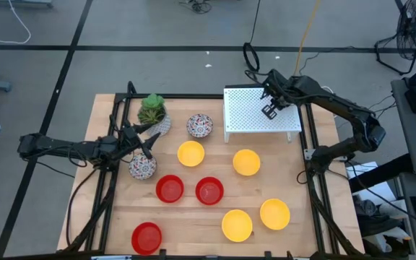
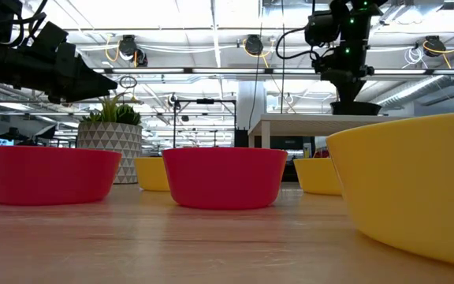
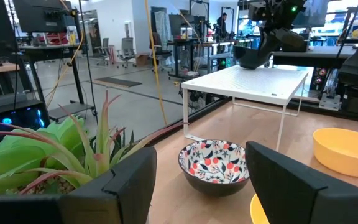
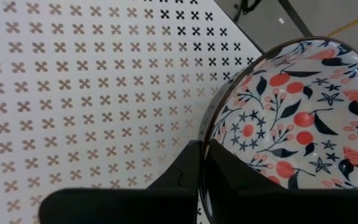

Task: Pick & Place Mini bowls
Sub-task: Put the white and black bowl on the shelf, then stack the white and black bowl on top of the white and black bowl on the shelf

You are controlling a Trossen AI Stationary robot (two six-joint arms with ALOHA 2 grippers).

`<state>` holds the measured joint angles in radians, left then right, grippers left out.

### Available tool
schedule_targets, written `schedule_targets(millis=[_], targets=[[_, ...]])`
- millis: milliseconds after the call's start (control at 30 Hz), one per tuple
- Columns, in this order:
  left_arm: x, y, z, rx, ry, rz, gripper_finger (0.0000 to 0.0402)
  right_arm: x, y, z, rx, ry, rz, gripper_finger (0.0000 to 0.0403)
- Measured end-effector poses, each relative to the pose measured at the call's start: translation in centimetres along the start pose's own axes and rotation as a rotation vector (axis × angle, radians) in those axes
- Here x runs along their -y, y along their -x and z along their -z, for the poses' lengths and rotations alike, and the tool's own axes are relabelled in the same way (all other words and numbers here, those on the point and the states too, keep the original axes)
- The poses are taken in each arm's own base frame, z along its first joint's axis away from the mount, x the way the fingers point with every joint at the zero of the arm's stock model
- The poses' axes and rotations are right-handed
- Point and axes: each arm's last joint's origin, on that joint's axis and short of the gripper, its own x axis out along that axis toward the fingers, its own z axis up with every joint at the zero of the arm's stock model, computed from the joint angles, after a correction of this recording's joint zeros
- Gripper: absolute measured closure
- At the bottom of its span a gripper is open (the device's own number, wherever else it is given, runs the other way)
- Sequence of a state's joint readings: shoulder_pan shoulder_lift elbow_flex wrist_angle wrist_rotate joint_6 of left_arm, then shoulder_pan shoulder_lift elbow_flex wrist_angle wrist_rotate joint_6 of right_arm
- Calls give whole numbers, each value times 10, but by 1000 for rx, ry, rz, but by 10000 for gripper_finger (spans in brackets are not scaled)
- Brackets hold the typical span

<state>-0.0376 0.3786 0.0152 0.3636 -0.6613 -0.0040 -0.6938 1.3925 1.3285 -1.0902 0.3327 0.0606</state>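
Yellow bowl sat nearest; I judged bowls rigid, slick. Right gripper pinched floral bowl rim; left gripper fingers apart.

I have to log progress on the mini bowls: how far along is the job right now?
Nothing looks finished: no bowl sits released on the white perforated shelf. In hand: the right gripper is over the shelf, shut on the rim of a floral bowl. The left gripper hovers open by the plant. Left on the table: two floral bowls, four yellow, three red.
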Motion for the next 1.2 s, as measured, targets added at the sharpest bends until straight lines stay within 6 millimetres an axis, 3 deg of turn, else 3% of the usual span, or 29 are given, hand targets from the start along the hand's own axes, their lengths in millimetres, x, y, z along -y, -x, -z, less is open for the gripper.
schedule_targets(millis=[300, 700, 900, 1200], targets=[[0, 0, 0, 0, 0, 0, 151, 0, 0, 0, 1, 2, -18, 391], [0, 0, 0, 0, 0, 0, 151, 1, 4, 2, 15, 18, -25, 283], [0, 0, 0, 0, 0, 0, 151, 9, 27, 11, 102, 14, -28, 259], [0, 0, 0, 0, 0, 0, 151, 22, 81, 35, 384, -104, -79, 265]])
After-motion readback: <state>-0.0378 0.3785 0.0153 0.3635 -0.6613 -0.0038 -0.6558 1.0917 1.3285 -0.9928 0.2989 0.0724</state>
